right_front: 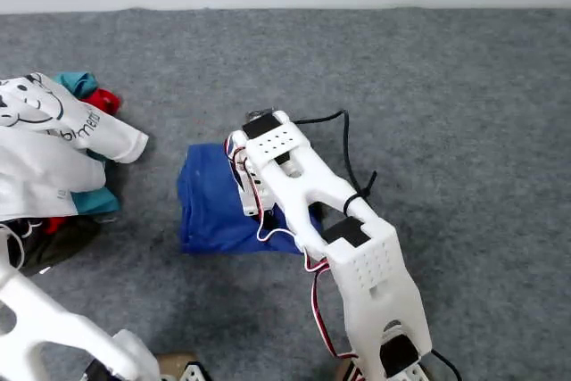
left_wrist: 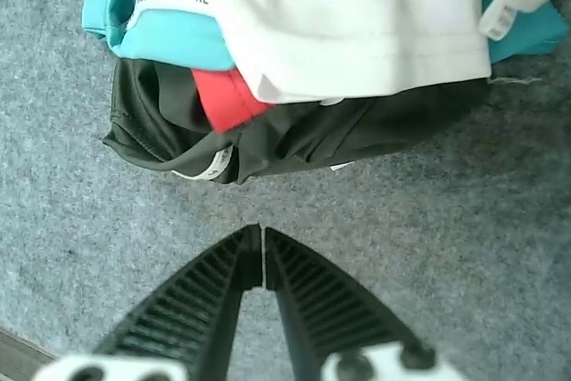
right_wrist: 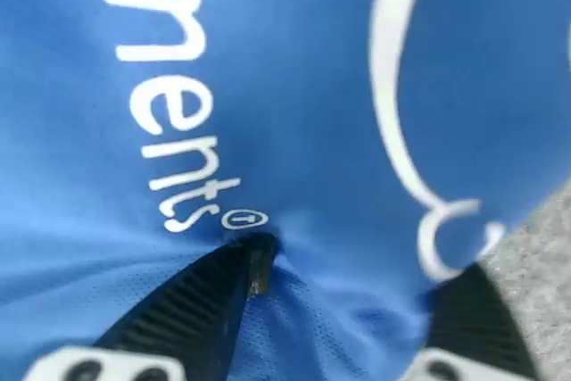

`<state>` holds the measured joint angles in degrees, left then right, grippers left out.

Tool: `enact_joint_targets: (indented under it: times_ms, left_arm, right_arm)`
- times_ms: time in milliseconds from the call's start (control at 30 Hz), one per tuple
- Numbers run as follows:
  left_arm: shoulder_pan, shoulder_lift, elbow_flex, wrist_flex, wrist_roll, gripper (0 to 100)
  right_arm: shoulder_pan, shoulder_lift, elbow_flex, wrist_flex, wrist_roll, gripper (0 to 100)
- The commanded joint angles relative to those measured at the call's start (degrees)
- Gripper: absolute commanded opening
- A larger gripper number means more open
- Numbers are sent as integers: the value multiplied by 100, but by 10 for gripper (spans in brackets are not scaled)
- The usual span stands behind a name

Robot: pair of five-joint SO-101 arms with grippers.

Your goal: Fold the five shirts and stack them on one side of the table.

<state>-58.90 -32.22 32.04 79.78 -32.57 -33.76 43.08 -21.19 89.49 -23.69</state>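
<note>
The right gripper (right_wrist: 361, 274) is pressing down on the blue shirt (right_front: 210, 207), its jaws apart with cloth between them. The left gripper (left_wrist: 263, 252), jaws together, is hovering over the desk (right_front: 446, 113) well left of the blue shirt, just short of the black shirt (left_wrist: 294, 136), which is lying under the red shirt (left_wrist: 223, 95), teal shirt (left_wrist: 169, 37) and white shirt (right_front: 45, 149) in a loose pile. Open desk is stretching beyond and right of the blue shirt to the far edge.

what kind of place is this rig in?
Probably a lab test bench: a gray carpeted table, a white right arm over a blue shirt, and a pile of shirts at one side.
</note>
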Motion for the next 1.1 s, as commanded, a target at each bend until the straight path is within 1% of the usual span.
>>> enact_joint_targets:
  times_ms: [0,33,67,133,200,300,333,400,500,533,600,667,800,867,967,1033,1067]
  left_arm:
    - [9,-220,-171,26,35,15]
    - [9,-220,-171,26,35,15]
    - [9,-220,-171,26,35,15]
    - [18,-220,-163,26,35,15]
    - [18,-220,-163,26,35,15]
    - [18,-220,-163,26,35,15]
    - [18,-220,-163,26,35,15]
    - [18,-220,-163,26,35,15]
    - [18,-220,-171,26,35,15]
    - [18,-220,-171,26,35,15]
    - [18,-220,-171,26,35,15]
    - [18,-220,-171,26,35,15]
    - [18,-220,-171,26,35,15]
    - [18,-220,-171,26,35,15]
    - [18,-220,-163,26,35,15]
    - [18,-220,-163,26,35,15]
    - [18,-220,-154,26,35,15]
  right_arm:
    - [251,382,-220,-22,299,61]
    - [251,391,-264,31,484,15]
    - [259,391,-264,48,642,4]
    - [259,347,-281,224,809,24]
    - [259,321,-299,374,853,8]
    - [268,207,-299,602,862,10]
    - [295,136,-299,673,967,10]
    - [418,-57,-299,796,1415,10]
    - [901,-426,-299,901,2251,9]
    - [1112,-549,-299,927,2620,9]
    - [1613,-743,-299,927,3587,9]
    - [2105,-892,-299,892,4818,9]
    - [2958,-1015,-308,664,7701,9]
    - [3257,-1033,-484,295,8721,9]
    - [3451,-998,-835,-462,9855,9]
    - [3407,-998,-932,-954,10330,9]
    - [3336,-998,-932,-1165,10409,9]
